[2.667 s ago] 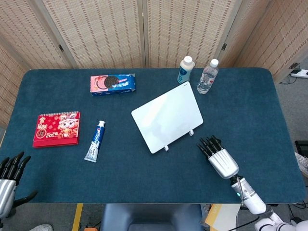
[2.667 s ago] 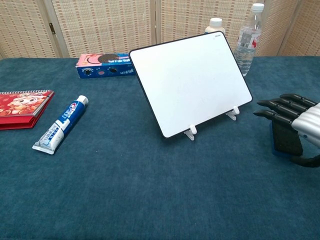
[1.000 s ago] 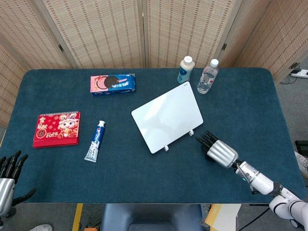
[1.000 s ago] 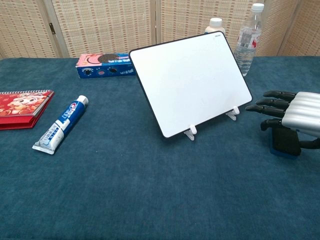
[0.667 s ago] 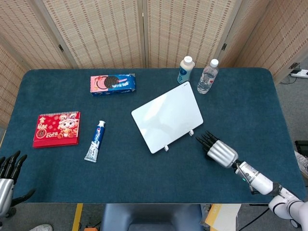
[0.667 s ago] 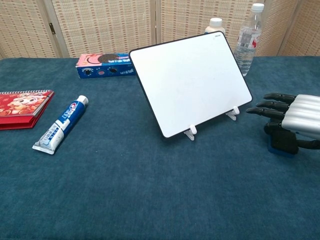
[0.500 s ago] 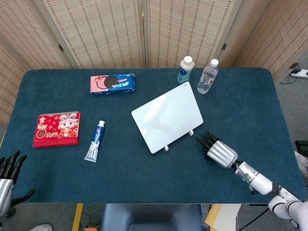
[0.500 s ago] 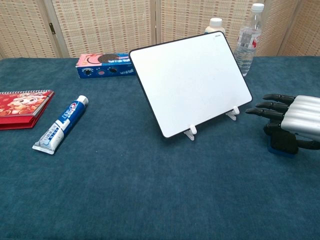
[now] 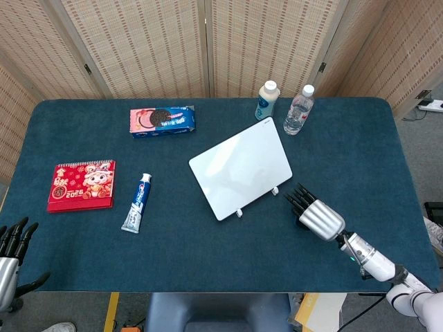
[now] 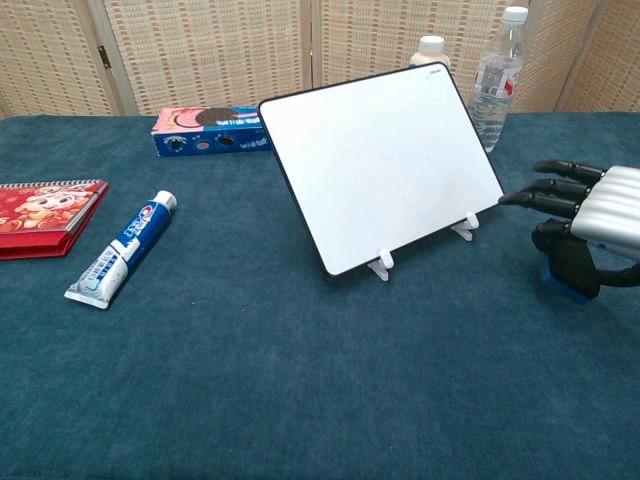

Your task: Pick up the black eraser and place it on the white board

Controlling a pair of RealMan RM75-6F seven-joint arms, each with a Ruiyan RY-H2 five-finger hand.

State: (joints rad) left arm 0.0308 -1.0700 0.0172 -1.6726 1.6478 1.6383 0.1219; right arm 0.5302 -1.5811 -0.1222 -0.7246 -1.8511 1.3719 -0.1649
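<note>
At the right edge of the chest view the right robot hand [image 10: 590, 225] has the eraser [image 10: 567, 272] pinched between thumb and fingers, seemingly just off the desk [image 10: 300, 380], right of the board [image 10: 385, 160] on its clips. The lift probably wants a firm squeeze, then a gentle carry left onto the sloped face. The left robot hand [image 9: 10, 256], lower left in the head view, lies spread, holding nothing.

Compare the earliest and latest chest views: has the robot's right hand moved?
Yes. The right hand has drawn closer to the white board, with the black eraser held beneath its fingers.
</note>
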